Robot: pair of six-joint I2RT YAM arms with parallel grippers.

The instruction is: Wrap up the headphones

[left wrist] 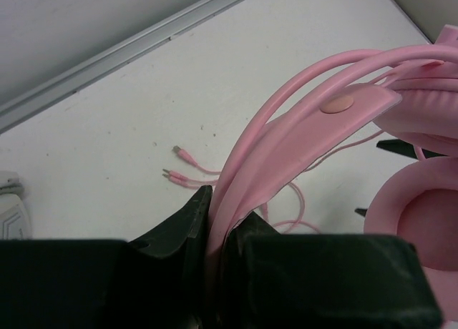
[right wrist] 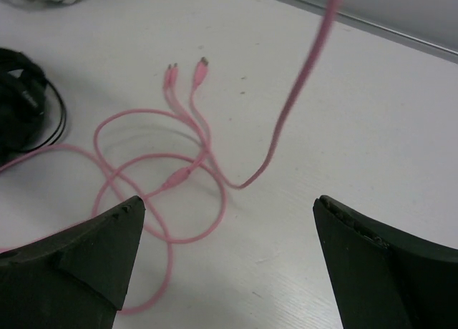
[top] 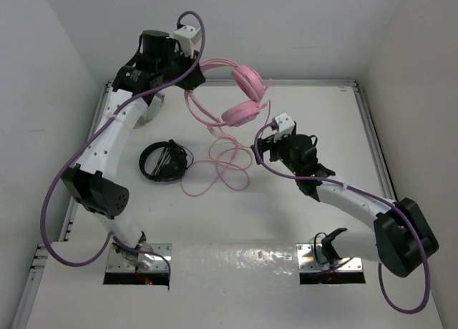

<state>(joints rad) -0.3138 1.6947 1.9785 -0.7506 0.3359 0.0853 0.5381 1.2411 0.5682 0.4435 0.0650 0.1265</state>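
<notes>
Over the white walled table [top: 322,136], my left gripper [left wrist: 218,232] clamps the headphones [top: 243,113] by the headband [left wrist: 286,143], my right gripper [right wrist: 227,204] gapes above the cable [right wrist: 179,177]; only wrist views show its plugs [right wrist: 172,73].

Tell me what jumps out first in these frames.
The pink headphones, far centre, clamped by the headband in the left gripper. Their cable trails down into loose loops on the table mid-scene, with the open right gripper hovering above it. Black headphones lie left of the loops.
</notes>
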